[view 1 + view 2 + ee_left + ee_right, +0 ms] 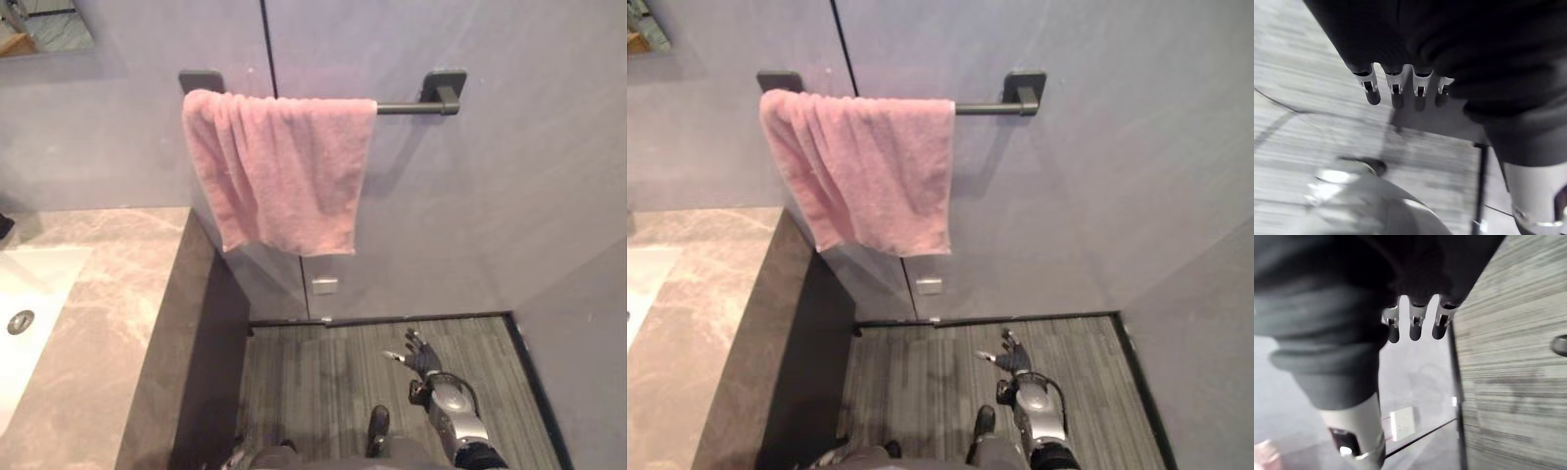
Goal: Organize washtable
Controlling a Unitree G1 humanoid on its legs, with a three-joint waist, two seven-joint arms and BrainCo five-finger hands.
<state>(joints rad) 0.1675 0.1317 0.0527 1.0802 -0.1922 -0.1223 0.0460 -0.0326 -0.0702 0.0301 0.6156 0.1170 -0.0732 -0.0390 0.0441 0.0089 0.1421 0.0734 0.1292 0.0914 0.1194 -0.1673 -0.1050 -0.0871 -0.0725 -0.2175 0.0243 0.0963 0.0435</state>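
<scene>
**Pink towel on the bar, both hands empty**

The pink towel (279, 171) hangs over the dark bar (407, 108) on the wall. The stone washtable (118, 323) with its white sink (34, 294) sits below the towel, to its left. The right hand (421, 354) is far below the towel, over the striped floor (313, 382). Its fingers are spread wide and hold nothing. The left hand (1395, 93) has straight fingers too, above the floor, touching nothing
</scene>
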